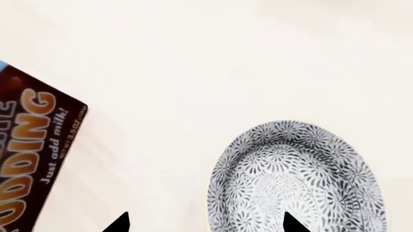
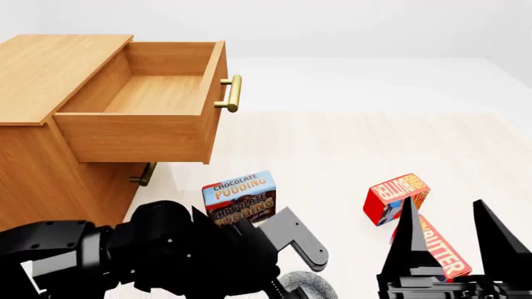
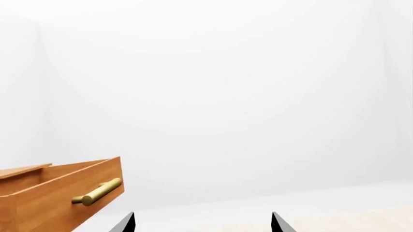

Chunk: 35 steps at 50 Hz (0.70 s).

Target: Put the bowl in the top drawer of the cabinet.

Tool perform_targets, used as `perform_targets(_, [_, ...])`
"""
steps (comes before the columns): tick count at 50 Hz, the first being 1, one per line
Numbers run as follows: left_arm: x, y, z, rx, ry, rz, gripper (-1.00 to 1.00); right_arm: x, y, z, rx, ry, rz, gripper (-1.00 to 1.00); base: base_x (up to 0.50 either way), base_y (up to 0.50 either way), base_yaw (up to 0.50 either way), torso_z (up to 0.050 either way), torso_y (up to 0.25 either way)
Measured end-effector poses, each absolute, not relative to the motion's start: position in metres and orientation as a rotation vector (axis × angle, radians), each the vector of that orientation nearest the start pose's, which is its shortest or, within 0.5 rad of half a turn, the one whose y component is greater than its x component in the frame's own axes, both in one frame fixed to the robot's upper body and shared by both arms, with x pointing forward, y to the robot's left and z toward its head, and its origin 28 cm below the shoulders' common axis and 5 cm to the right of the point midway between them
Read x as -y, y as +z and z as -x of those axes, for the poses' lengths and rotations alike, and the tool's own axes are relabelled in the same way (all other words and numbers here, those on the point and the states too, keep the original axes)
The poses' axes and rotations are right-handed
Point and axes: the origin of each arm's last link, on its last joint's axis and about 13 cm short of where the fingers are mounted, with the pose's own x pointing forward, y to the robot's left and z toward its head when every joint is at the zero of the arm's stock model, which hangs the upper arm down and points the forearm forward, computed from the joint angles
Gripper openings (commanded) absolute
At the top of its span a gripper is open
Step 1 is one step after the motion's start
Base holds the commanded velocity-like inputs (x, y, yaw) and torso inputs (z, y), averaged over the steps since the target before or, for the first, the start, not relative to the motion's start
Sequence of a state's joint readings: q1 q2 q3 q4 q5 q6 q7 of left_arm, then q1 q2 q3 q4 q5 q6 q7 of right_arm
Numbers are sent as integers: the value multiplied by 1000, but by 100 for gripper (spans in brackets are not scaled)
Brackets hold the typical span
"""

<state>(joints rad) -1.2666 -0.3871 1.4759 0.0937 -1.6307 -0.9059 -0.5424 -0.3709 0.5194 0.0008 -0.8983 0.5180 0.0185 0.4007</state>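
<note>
The speckled grey-and-white bowl (image 1: 297,179) sits on the pale floor, and only its edge (image 2: 309,286) shows past my left arm in the head view. My left gripper (image 1: 206,223) is open just above it, one fingertip (image 1: 293,223) over the bowl's inside and the other over bare floor, so the near rim lies between them. The cabinet (image 2: 50,56) stands at the left with its top drawer (image 2: 141,93) pulled out and empty. Its brass handle (image 2: 231,93) faces right. My right gripper (image 2: 453,233) is open and holds nothing, pointing up at the lower right.
A chocolate pudding box (image 2: 241,199) stands beside the bowl, close to my left gripper (image 1: 32,159). A red box (image 2: 395,196) and a red butter box (image 2: 437,252) lie near my right gripper. The lower drawer's handle (image 2: 146,174) shows under the open drawer.
</note>
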Motion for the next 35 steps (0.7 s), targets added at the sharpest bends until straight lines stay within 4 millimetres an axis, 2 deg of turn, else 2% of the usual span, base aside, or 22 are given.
perform_targets(35, [-125, 124, -262, -921, -791, -539, 100, 129, 147, -119, 371, 33, -155, 100, 0, 0, 0, 0, 0])
